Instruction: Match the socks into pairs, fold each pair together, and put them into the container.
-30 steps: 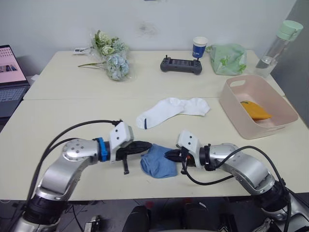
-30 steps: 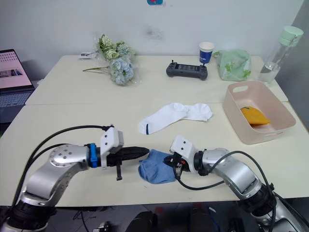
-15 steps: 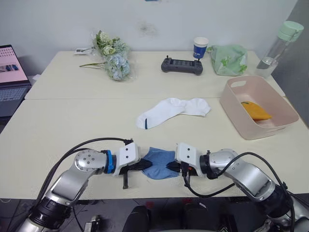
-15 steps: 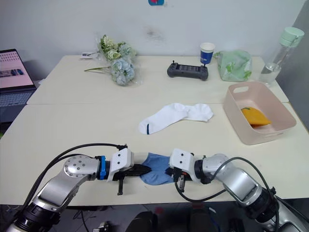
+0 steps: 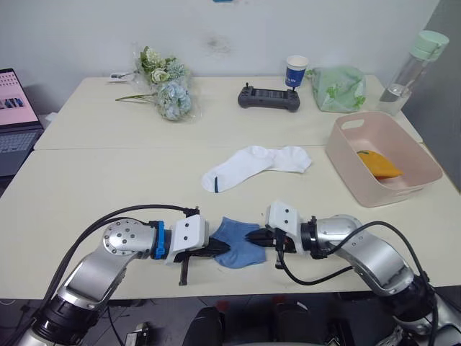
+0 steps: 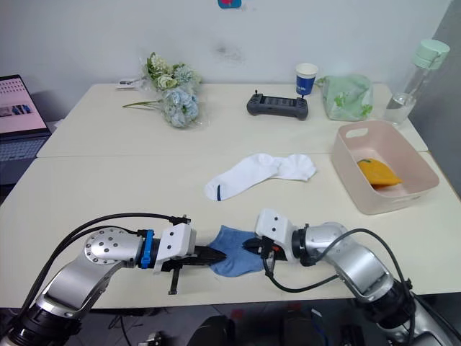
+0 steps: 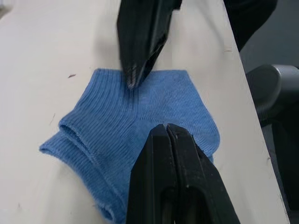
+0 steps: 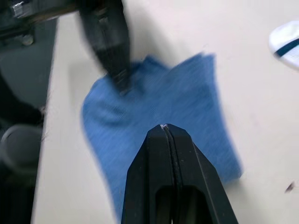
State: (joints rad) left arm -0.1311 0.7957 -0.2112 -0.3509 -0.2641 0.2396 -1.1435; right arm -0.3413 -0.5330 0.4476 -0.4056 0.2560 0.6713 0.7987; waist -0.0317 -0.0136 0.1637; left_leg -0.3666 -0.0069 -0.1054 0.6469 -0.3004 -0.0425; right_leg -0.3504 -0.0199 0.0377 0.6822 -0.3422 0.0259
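Note:
The folded light blue socks lie near the table's front edge, and their ribbed cuffs show in the left wrist view. My left gripper is shut, its tip resting on the blue fabric from the left. My right gripper is shut too and touches the same socks from the right. The two tips point at each other across the socks. Two white socks lie overlapped at mid-table. The pale pink container stands at the right with a folded mustard-orange sock inside.
Along the far edge stand a pale green cloth bag, a black controller, a paper cup, a water bottle and a bunch of flowers. A laptop sits at far left. The table's front edge runs just below the blue socks.
Over the last second my left gripper came down and toward the table's front edge onto the blue socks and the right gripper stayed at the other side. The blue bundle now lies flatter between the two tips.

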